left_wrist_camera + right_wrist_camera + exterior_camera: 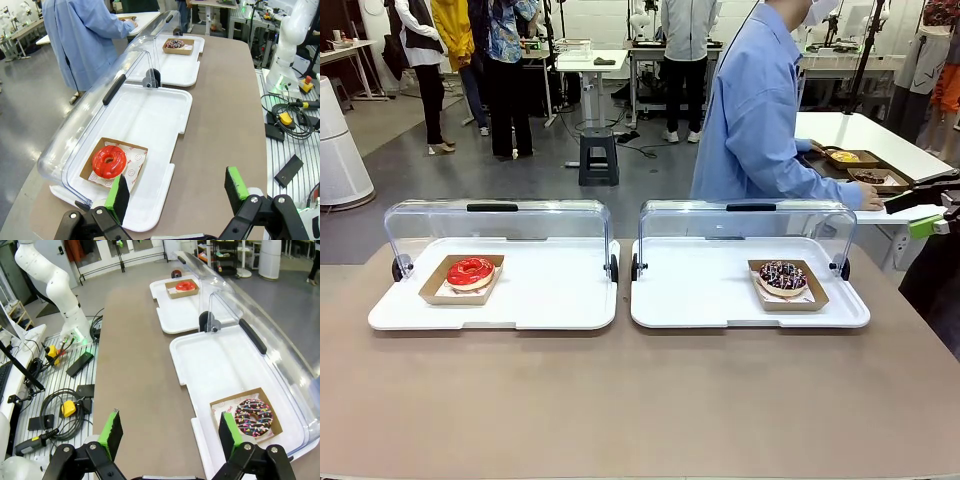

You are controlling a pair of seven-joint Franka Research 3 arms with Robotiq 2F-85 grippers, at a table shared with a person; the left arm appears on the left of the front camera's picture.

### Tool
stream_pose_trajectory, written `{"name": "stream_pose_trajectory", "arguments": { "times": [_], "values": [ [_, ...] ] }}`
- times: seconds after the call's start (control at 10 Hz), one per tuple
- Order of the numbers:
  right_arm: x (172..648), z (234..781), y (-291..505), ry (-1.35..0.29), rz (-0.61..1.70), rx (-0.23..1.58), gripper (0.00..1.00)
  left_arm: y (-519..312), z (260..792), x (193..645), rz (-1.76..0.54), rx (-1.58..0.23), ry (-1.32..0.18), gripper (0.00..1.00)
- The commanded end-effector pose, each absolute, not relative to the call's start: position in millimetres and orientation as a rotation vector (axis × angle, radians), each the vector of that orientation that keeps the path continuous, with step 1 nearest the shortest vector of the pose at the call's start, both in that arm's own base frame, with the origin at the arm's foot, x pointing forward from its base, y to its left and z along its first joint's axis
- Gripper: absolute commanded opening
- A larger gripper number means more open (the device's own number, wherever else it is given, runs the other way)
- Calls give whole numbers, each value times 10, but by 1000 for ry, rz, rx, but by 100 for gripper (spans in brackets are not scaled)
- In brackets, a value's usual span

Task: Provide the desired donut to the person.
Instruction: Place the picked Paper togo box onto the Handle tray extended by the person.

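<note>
Our left gripper and right gripper both hang released, holding nothing; with the person turned away, we risk picking wrongly between the red donut at its tray's left edge and the chocolate donut at the other tray's right edge

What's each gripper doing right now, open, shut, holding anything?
Left gripper: open, holding nothing, above the table edge near the red donut.
Right gripper: open, holding nothing, near the chocolate sprinkled donut.
</note>
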State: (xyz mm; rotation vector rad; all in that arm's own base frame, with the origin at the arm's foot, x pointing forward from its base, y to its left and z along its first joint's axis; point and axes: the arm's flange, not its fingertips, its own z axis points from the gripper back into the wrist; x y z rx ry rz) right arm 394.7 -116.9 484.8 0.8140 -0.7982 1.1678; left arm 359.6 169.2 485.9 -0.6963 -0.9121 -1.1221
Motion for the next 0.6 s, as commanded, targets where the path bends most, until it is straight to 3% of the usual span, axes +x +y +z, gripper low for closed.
{"name": "stream_pose_trajectory", "arguments": {
  "times": [0.0, 0.5],
  "values": [
    [3929, 4839, -1169, -803, 1168, 822, 100, 1692, 4869, 3588, -1118, -704, -941, 100],
    [3929, 4839, -1169, -803, 1168, 822, 100, 1692, 4869, 3588, -1118, -704, -941, 100]
  ]
}}
